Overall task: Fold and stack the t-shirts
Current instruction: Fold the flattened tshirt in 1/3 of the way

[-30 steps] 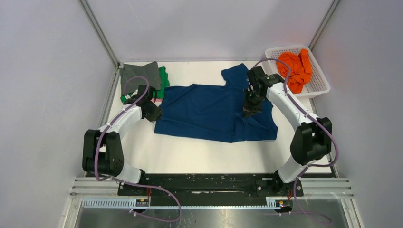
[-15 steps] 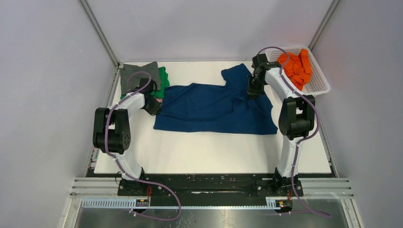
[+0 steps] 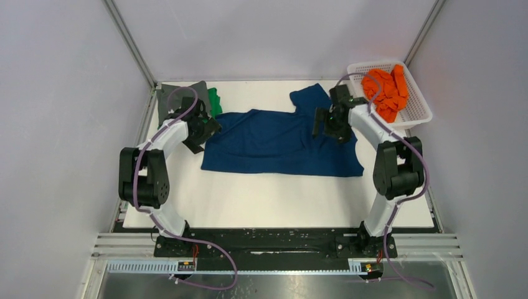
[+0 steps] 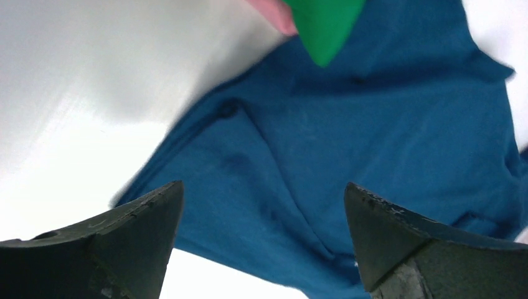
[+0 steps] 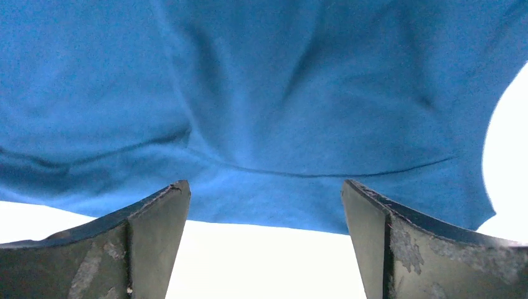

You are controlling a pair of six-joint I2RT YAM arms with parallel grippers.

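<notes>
A large dark blue t-shirt lies spread across the middle of the table, one sleeve pointing to the back. My left gripper hovers open over the shirt's left edge, nothing between its fingers; in the left wrist view it frames blue cloth. My right gripper stands open above the shirt's right shoulder area; its wrist view shows the blue cloth's edge and white table. A grey t-shirt and a green one sit stacked at the back left. A pink edge shows beside the green tip.
A white mesh basket at the back right holds a crumpled orange t-shirt. Enclosure walls and metal posts close in the table on the left, right and back. White table surface lies in front of the blue shirt.
Both grippers were shut on the blue shirt and have opened, letting it go. The shirt's front edge was drawn toward the back, and both arms now stand slightly above the cloth.
</notes>
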